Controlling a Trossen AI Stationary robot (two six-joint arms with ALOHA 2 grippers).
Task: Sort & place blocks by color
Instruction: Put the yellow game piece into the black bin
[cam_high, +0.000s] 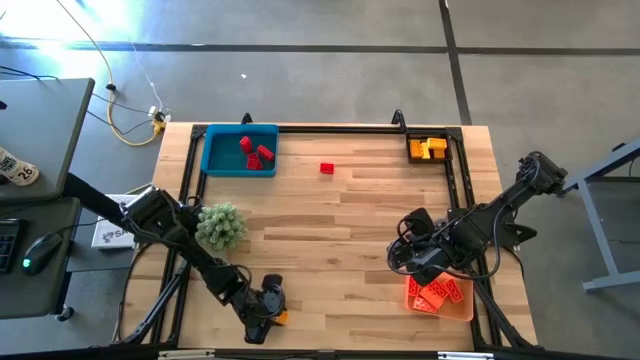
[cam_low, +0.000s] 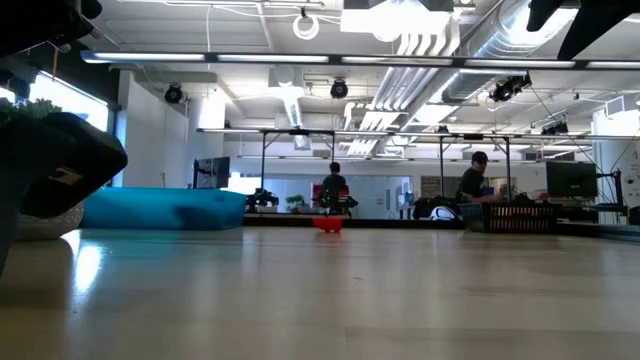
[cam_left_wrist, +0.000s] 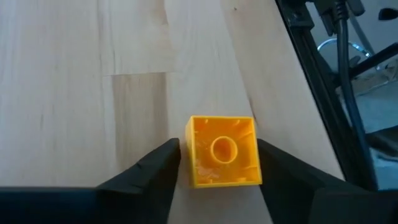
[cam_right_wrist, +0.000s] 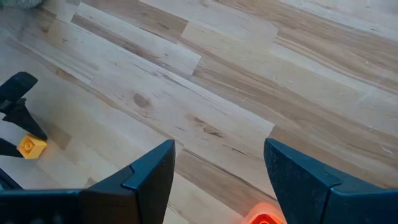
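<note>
A yellow block (cam_left_wrist: 222, 152) lies on its side near the table's near edge, hollow underside toward my left wrist camera. My left gripper (cam_left_wrist: 219, 165) is open, one finger close on each side of it; the high view shows the left gripper (cam_high: 264, 304) with the yellow block (cam_high: 283, 317) at its tip. My right gripper (cam_right_wrist: 219, 163) is partly open and empty, and in the high view the right gripper (cam_high: 412, 255) hovers beside the orange tray (cam_high: 466, 308) of red and orange blocks. A lone red block (cam_high: 327, 169) rests on the table. My left gripper has its fingers slanting down on either side of the yellow block, which rests on the table. One fingertip (cam_left_wrist: 266, 155) stands right against the block's side wall (cam_left_wrist: 254, 149); a thin dark gap shows at the other. Whether it touches the block, I cannot tell.
A blue tray (cam_high: 216, 163) with red blocks sits at the far left. A black tray (cam_high: 414, 152) with yellow and orange blocks sits at the far right. A green spiky plant ball (cam_high: 221, 225) stands by the left arm. A black frame edges the table. People sit in the room behind.
</note>
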